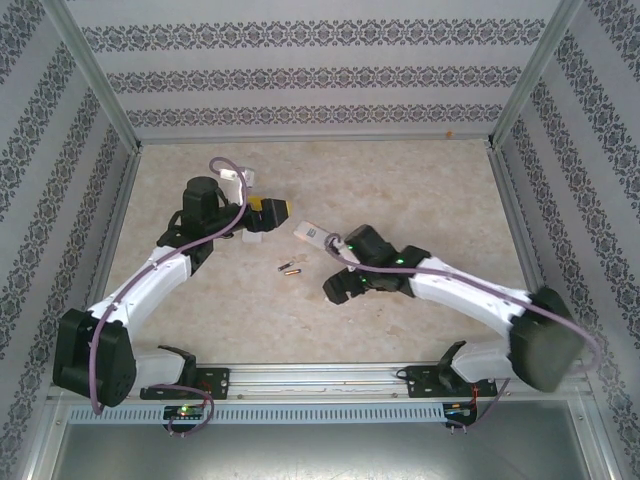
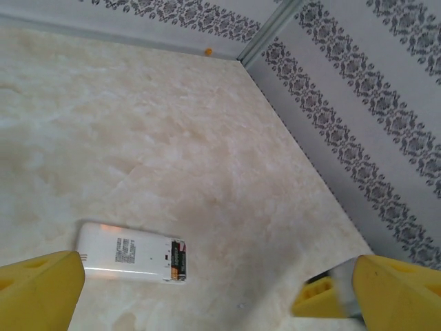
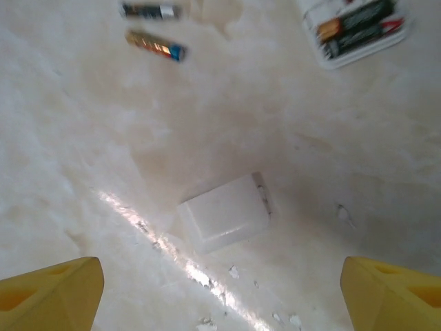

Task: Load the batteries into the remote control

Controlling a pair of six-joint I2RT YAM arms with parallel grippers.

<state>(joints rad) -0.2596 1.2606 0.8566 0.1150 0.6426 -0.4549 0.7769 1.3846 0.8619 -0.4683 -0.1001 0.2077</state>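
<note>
The white remote point(image 1: 308, 234) lies back-up at mid-table, and its open compartment point(image 2: 178, 258) holds dark and coppery cells. Two slim loose batteries point(image 1: 288, 267) lie side by side on the table near it; in the right wrist view they are at the top left point(image 3: 154, 44). My left gripper point(image 1: 272, 211) hovers just left of the remote, open and holding nothing, with its yellow fingers point(image 2: 40, 291) wide apart. My right gripper point(image 3: 220, 303) is open above a white battery cover point(image 3: 224, 212) lying flat on the table. The remote's open end point(image 3: 358, 26) is at the top right there.
Patterned walls on metal rails enclose the beige table point(image 1: 400, 180). A tiny orange speck point(image 1: 451, 131) sits by the back wall. Small white flecks point(image 3: 234, 272) lie near the cover. The right arm's black wrist point(image 1: 365, 250) stands close beside the remote.
</note>
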